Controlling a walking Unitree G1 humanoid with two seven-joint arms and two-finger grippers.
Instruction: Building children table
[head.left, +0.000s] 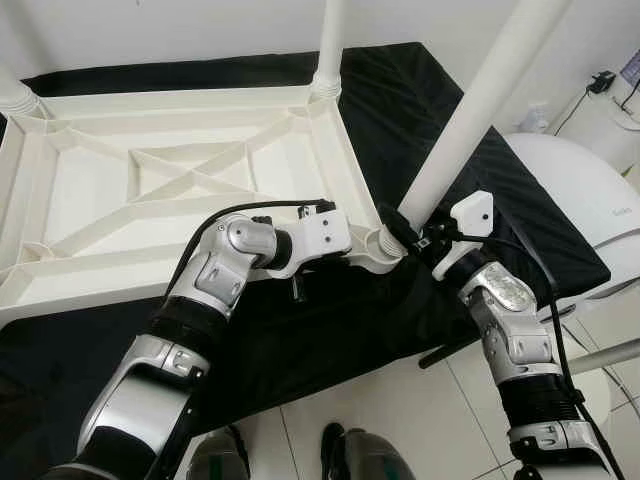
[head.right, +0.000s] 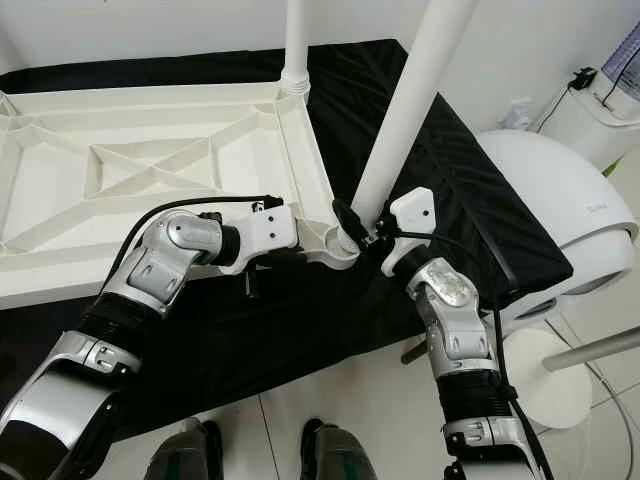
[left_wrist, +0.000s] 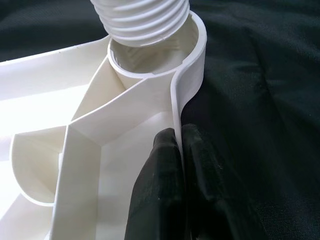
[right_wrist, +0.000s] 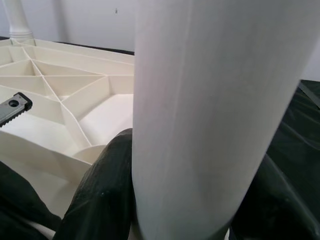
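robot feet (head.left: 340, 455) stand on the tiled floor (head.left: 400, 420) at the near edge of a surface draped in black cloth (head.left: 330, 320). the left hand (left_wrist: 181, 170) is clenched on the near-right rim of the tabletop (head.left: 150, 180): in the left wrist view one finger (left_wrist: 160, 185) lies inside the rim wall and the other outside, with the wall pinched between them. just beyond the fingers sits the corner socket (left_wrist: 150, 65), with the threaded end of a leg (left_wrist: 142, 20) at its mouth, tilted.

the right hand (head.right: 368, 240) grasps that leg (head.left: 480, 110) close to its lower end, one black finger on each side of it in the right wrist view (right_wrist: 105, 195). the leg leans up and to the right from the socket.

the tabletop lies upside down on the cloth, white, its ribbed underside up. a second leg (head.left: 328, 45) stands upright in the far-right corner; a third (head.left: 12, 95) stands at the far-left corner.

to the right, beside the surface, stands a white rounded appliance (head.left: 590, 210).
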